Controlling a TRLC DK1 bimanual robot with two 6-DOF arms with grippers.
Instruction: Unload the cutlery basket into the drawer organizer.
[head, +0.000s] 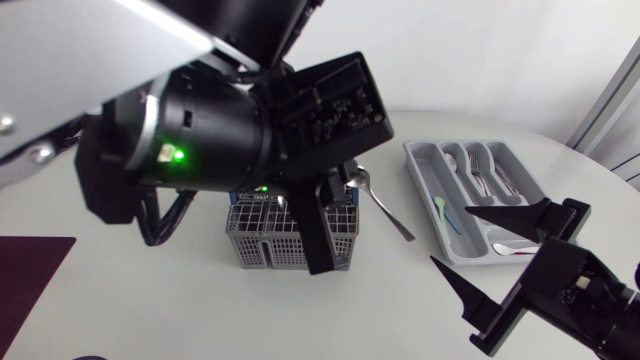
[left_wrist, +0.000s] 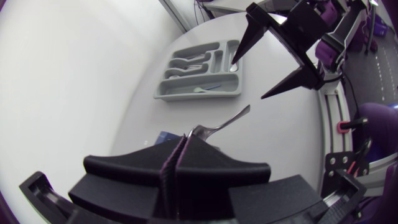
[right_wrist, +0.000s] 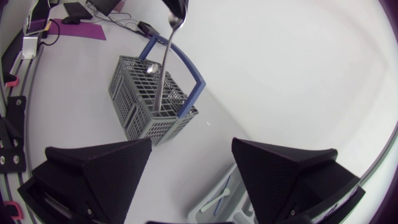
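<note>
Cutlery basket on white table

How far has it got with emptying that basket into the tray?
Partly done. Several spoons already lie in the tray. The left gripper is shut on one piece of cutlery above the basket; the right gripper is open and empty. At least one more shiny piece shows in the basket, so some unloading is left.
</note>
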